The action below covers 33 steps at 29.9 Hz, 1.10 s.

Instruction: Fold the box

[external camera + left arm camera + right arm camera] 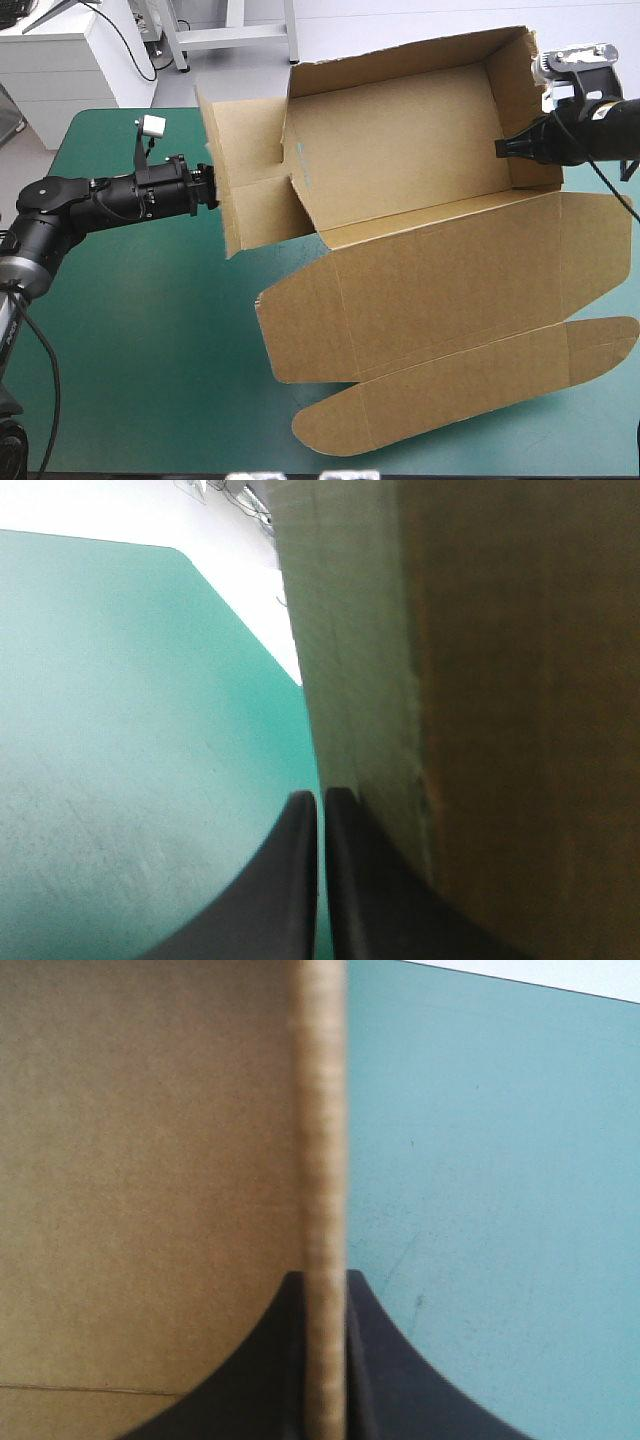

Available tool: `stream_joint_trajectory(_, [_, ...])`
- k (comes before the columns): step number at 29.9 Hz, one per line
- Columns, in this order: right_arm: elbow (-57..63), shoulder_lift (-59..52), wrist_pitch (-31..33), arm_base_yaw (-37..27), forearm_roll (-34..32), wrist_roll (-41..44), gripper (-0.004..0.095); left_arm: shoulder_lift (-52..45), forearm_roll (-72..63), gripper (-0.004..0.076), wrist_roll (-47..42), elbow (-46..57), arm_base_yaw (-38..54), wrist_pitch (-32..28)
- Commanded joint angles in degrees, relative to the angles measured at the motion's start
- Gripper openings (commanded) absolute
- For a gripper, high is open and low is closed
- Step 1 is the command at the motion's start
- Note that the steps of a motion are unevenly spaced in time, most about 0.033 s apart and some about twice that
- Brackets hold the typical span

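The brown box (pixel 400 140) stands on the far half of the table as an open tray, its back and right walls raised. Its lid (pixel 430 290) lies flat toward the front, ending in a rounded tuck flap (pixel 450 390). My left gripper (pixel 213 190) is shut against the outer face of the left end flap, which leans outward. In the left wrist view the fingers (pixel 322 802) all but meet, and the board (pixel 480 680) runs ahead beside them. My right gripper (pixel 500 148) is shut on the right wall, whose edge (pixel 322 1160) shows between the fingers (pixel 322 1280).
Bare teal-green cover (pixel 130 330) spreads to the left of the box and in front of my left arm. The lid's tuck flap reaches close to the table's front and right edges. The table's far left corner (pixel 190 560) shows beyond the left gripper.
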Motion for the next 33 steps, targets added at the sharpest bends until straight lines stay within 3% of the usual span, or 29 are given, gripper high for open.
stream_joint_trajectory(1, [-1.58,-1.89,-4.01,0.58,1.92,1.12,-0.0013,-1.77,-4.64,0.0015,-1.09,-3.97,-0.49,5.67])
stream_joint_trajectory(11, [-1.58,-0.17,-11.34,11.53,-8.83,8.31,-0.0013,-1.77,-5.42,0.0020,-1.27,-5.15,-0.49,5.67])
stream_joint_trajectory(14, [-1.58,0.70,-11.56,12.76,-9.53,9.20,-0.0014,-1.77,-5.54,0.0056,-1.27,-6.16,-0.49,5.67])
stream_joint_trajectory(17, [-1.58,1.65,-11.80,12.84,-9.09,9.49,-0.0013,-1.77,-5.54,0.0132,-1.27,-6.87,-0.49,5.67])
stream_joint_trajectory(24, [-1.58,2.14,-13.38,12.84,-8.00,9.39,-0.0013,-1.77,-4.66,0.0475,-1.16,-7.32,-1.42,5.67])
stream_joint_trajectory(26, [-1.58,2.14,-14.08,12.84,-7.20,9.61,-0.0013,-1.77,-4.66,0.0538,-1.06,-7.32,-2.38,5.67])
stream_joint_trajectory(28, [-1.58,2.14,-14.45,12.92,-6.24,9.61,-0.0013,-1.77,-4.53,0.0574,-0.84,-7.32,-3.03,5.67])
stream_joint_trajectory(33, [-1.58,2.14,-15.97,15.57,-8.46,10.47,-0.0013,-1.77,-2.01,0.0576,-1.67,-8.25,-3.30,2.59])
